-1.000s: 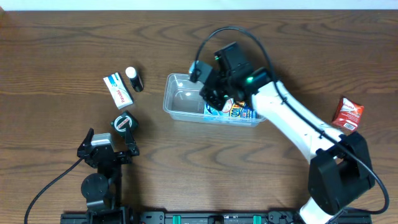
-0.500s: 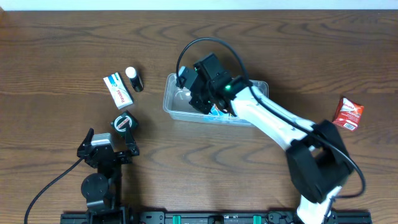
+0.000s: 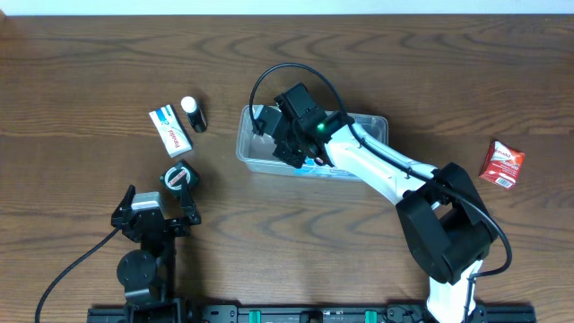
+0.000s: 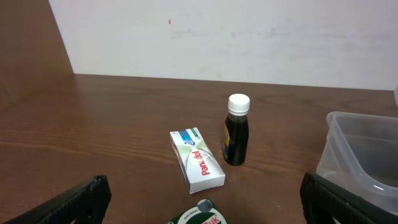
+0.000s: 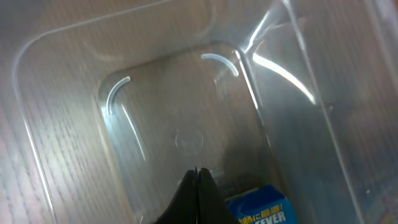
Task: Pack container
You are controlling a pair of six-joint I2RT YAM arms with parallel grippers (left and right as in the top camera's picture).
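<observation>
Holding only a blue box (image 5: 260,208), the container (image 3: 244,148) is barely packed: white box (image 3: 170,130), bottle (image 3: 194,115), green box (image 3: 178,177) and red packet (image 3: 501,164) wait outside, the right gripper (image 5: 198,177) pinched empty, the left gripper (image 3: 160,205) gaping.

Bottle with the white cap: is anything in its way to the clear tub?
Nothing visible: only bare table lies between the bottle and the container. But the right gripper, shut, hovers over the container at the bottle's end, beside a blue box.
</observation>
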